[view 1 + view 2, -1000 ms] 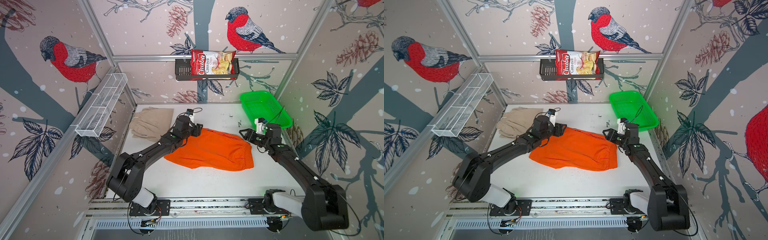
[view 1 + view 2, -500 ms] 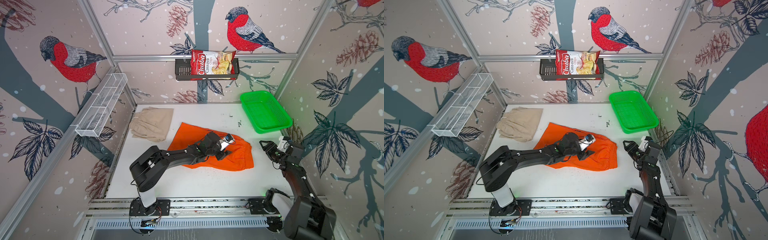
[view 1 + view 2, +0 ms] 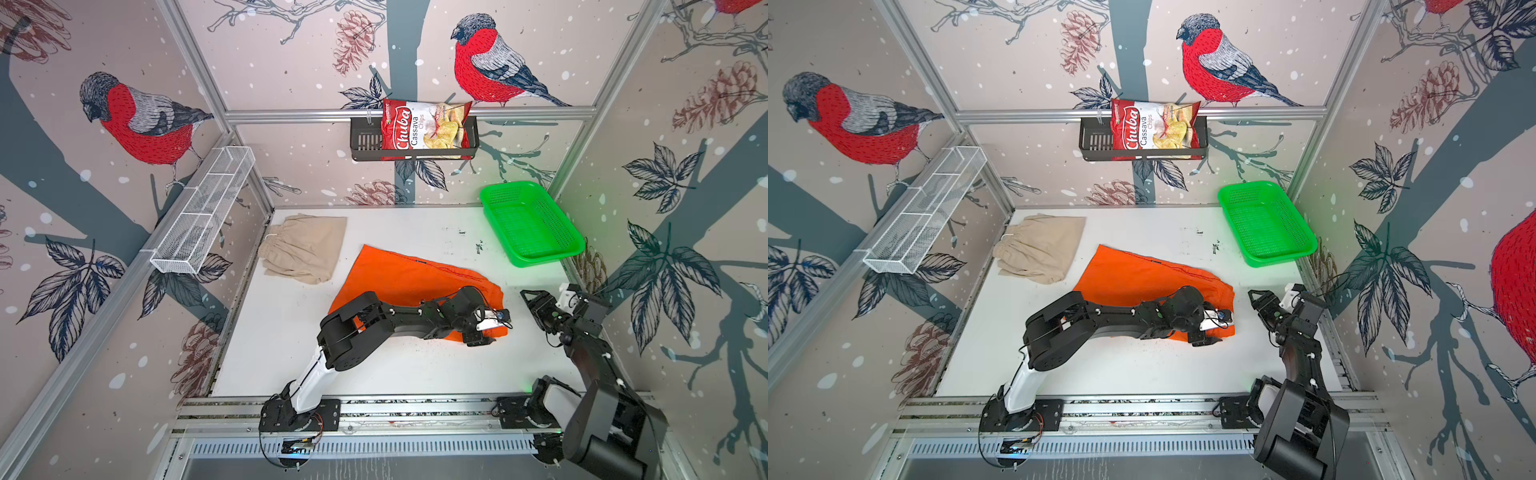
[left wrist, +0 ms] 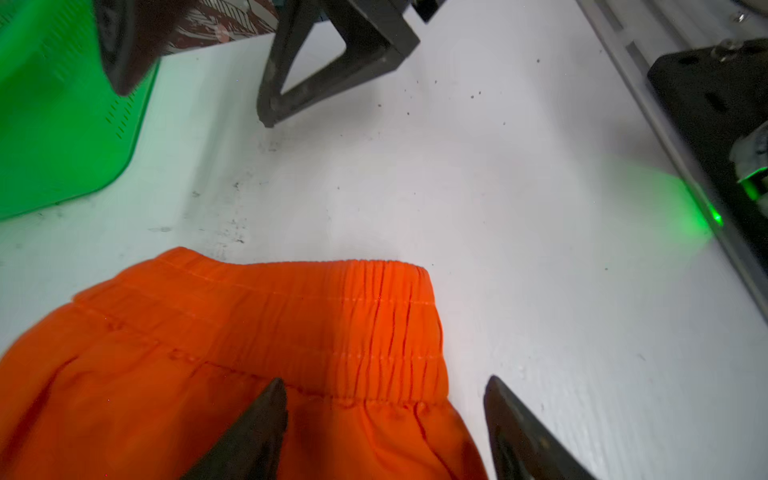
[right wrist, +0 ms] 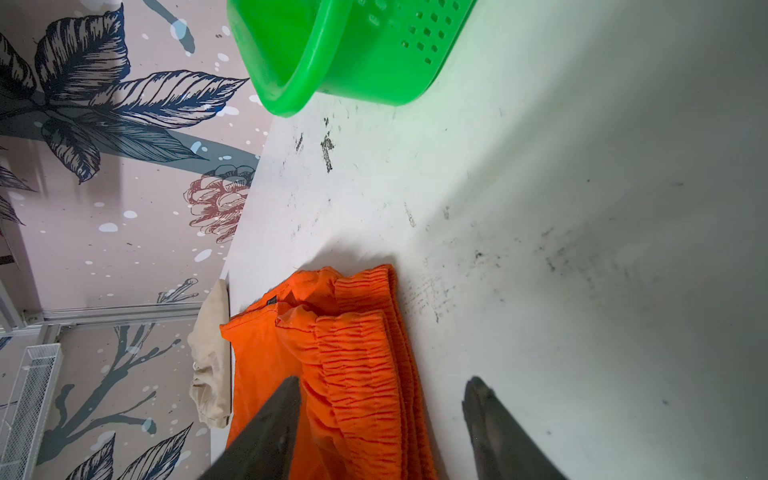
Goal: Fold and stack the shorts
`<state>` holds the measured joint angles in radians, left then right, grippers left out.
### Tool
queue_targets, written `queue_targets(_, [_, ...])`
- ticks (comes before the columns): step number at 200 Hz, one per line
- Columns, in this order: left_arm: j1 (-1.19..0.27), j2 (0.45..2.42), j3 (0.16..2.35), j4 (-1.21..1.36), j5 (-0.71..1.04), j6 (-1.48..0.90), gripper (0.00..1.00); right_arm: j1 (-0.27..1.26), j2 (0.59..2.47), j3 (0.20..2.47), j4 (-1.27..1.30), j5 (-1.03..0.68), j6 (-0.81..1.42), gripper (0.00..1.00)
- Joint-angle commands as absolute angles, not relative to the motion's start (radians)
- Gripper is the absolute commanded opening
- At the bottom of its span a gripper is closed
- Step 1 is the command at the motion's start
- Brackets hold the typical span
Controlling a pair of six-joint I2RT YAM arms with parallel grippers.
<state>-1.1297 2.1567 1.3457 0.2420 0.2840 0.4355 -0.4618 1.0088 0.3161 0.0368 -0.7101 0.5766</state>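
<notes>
The orange shorts [image 3: 411, 274] [image 3: 1142, 274] lie folded in the middle of the white table, their gathered waistband [image 4: 374, 316] toward the right. My left gripper [image 3: 492, 332] [image 3: 1214, 332] [image 4: 384, 380] hangs open over their near right corner, the cloth lying flat beneath the jaws. My right gripper [image 3: 536, 305] [image 3: 1264, 307] [image 5: 382, 399] stands open just right of the shorts and holds nothing; the doubled waistband [image 5: 357, 357] lies ahead of it. The beige shorts [image 3: 305, 249] [image 3: 1040, 249] [image 5: 212, 365] lie folded at the far left.
A green mesh basket [image 3: 544, 259] [image 3: 1279, 257] [image 5: 332, 54] sits at the far right corner. A white wire rack [image 3: 199, 216] hangs on the left wall; a black shelf with a chips bag [image 3: 424, 131] hangs on the back wall. The arm bases stand along the front rail [image 3: 415, 407].
My left gripper swept from the far left of the orange shorts to their near right corner, and its jaws have widened. My right arm pulled back toward the near right.
</notes>
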Motion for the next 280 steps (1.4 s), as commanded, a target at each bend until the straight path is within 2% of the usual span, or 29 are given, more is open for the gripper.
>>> queue_targets(1, [-1.145, 2.185, 1.344, 0.262, 0.243, 0.480, 0.76, -0.463, 1.014, 0.308, 0.051, -0.735, 0.557, 0.65])
queue_targets(36, [-1.156, 2.233, 1.299, 0.339, 0.168, 0.446, 0.75, -0.462, 1.022, 0.286, 0.052, -0.754, 0.557, 0.65])
queue_targets(78, [-1.155, 2.215, 1.239, 0.443, 0.072, 0.305, 0.33, -0.445, 1.039, 0.284, 0.009, -0.765, 0.563, 0.68])
queue_targets(135, [-1.133, 2.111, 1.137, 0.604, 0.180, 0.214, 0.11, -0.348, 1.157, 0.276, 0.060, -0.864, 0.656, 0.76])
queue_targets(185, [-1.074, 2.047, 1.003, 0.837, 0.264, 0.076, 0.03, -0.264, 1.192, 0.264, 0.163, -0.872, 0.826, 0.81])
queue_targets(280, [-1.049, 2.043, 0.926, 0.959, 0.296, 0.014, 0.02, -0.121, 1.236, 0.204, 0.428, -0.893, 1.073, 0.82])
